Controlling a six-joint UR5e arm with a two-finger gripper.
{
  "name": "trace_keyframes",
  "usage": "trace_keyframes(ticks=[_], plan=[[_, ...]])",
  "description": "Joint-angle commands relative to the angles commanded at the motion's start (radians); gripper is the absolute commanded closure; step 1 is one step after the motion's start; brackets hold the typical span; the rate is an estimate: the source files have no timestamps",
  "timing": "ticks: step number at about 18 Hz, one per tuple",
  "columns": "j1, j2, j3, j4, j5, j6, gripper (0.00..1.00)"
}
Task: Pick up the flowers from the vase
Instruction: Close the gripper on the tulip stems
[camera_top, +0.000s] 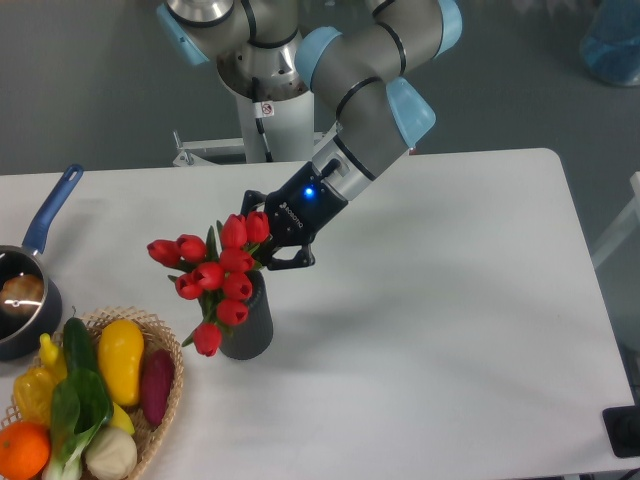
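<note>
A bunch of red tulips, the flowers (222, 270), stands in the vase (248, 325), a dark grey cylinder left of the table's middle. The bunch leans to the left, with one bud hanging low over the vase's left side. My gripper (262, 243) reaches in from the upper right, its blue light on. Its black fingers are closed onto the right side of the bunch just above the vase's mouth. The fingertips are partly hidden behind the buds.
A wicker basket (168, 352) of vegetables and an orange sits at the front left, close to the vase. A blue-handled saucepan (28, 300) is at the left edge. The arm's base (265, 100) stands behind the table.
</note>
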Motion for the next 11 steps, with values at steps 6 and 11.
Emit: trace_keyframes(ticks=[6,11], plan=[[0.014,0.047,0.023,-0.008,-0.018,-0.08,0.99],[0.028,0.058,0.09,-0.008,-0.077,-0.208,0.99]])
